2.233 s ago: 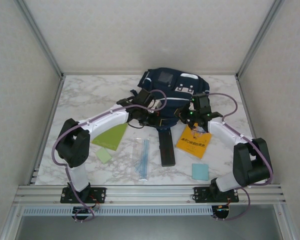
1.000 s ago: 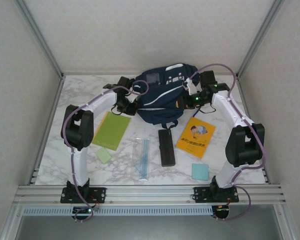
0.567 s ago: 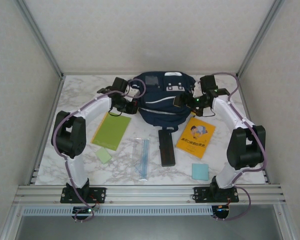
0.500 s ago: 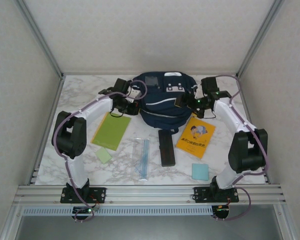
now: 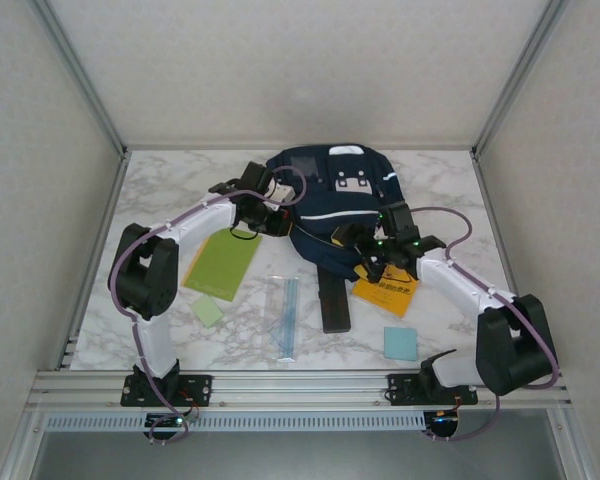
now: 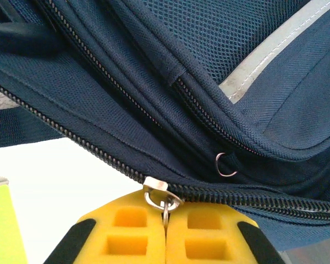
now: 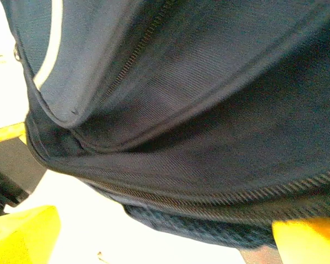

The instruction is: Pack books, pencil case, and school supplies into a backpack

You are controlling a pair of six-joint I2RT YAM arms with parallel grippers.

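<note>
At the backpack (image 5: 330, 195), left claw (image 6: 165, 231) clamped on its zipper pull (image 6: 163, 199), right claw (image 5: 358, 252) spread apart.

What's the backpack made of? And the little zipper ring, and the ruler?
The backpack looks like woven cloth, maybe nylon or polyester: matte, with visible weave and a mesh panel. The zipper ring seems metal: silvery, shiny. The ruler is likely plastic: clear, bluish, the table showing through.
</note>
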